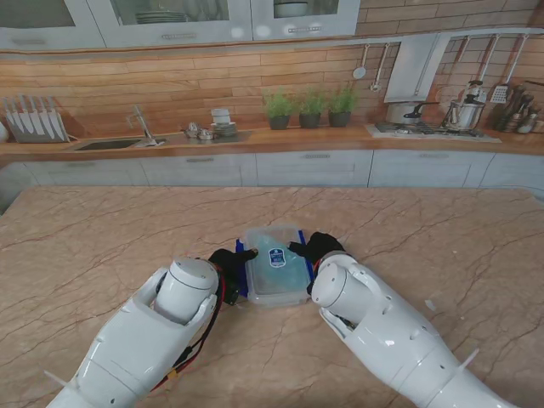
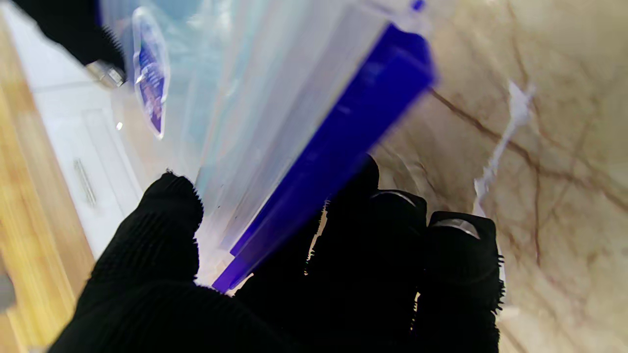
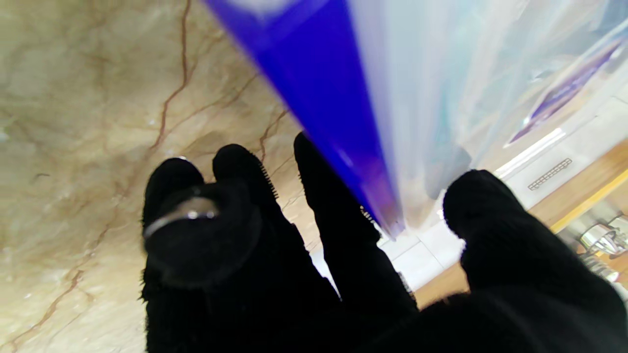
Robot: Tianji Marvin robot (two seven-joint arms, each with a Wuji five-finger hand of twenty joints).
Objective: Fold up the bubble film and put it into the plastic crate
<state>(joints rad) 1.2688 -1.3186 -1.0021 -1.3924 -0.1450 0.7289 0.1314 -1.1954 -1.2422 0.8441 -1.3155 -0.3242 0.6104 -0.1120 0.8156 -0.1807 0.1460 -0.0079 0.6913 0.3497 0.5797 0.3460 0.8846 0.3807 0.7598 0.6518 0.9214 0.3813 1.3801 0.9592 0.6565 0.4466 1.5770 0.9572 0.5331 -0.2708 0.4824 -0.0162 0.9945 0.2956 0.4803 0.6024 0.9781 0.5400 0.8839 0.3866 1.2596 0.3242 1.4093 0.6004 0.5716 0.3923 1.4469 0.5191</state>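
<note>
2 arms reach in over the marble bench (image 1: 102,238), and between them, at about 12 o'clock from me and close in, sits the plastic crate (image 1: 276,293), clear-walled with a blue latch on each long side. The bubble film (image 1: 276,255) already lies inside it as a pale, bluish bundle under a clear lid bearing a dark label, so the task looks near its end.

The left hand (image 1: 231,265) is at the crate's 9 o'clock side; in its wrist view the thumb is above the rim and the fingers (image 2: 392,235) sit under the blue latch, pinching that edge. The right hand (image 1: 316,246) does the same at 3 o'clock, thumb over, fingers (image 3: 338,196) beneath.

I judge the crate stiff, light and rather slippery, best held by both latched rims at once. The film looks soft, springy and nearly weightless; it may puff back up unless pressed down flat.
</note>
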